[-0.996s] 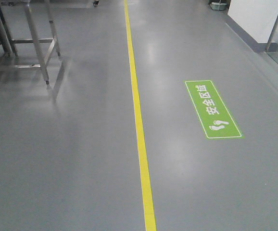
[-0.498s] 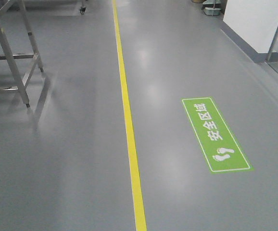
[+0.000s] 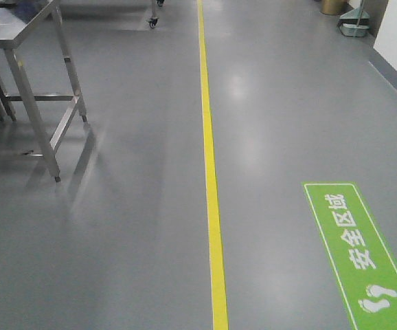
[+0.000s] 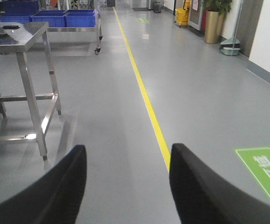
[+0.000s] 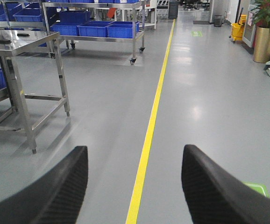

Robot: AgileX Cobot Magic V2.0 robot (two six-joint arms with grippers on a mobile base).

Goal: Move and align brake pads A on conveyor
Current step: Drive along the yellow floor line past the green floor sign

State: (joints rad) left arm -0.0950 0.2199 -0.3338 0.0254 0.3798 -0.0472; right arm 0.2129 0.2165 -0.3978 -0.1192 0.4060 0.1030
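Brake pads A [image 4: 10, 26] too distant to judge heading; left tool [image 4: 128, 184], right tool [image 5: 135, 186] wide.

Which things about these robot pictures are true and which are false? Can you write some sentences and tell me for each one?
1. The left gripper is open and holds nothing. True.
2. The line on the floor is red. False: the floor line is yellow.
3. In the front view, the green floor sign lies to the right of the yellow line. True.
4. The right gripper is squeezing something. False: it is open and empty.
5. In the front view, the steel table stands to the right of the yellow line. False: it stands to the left.
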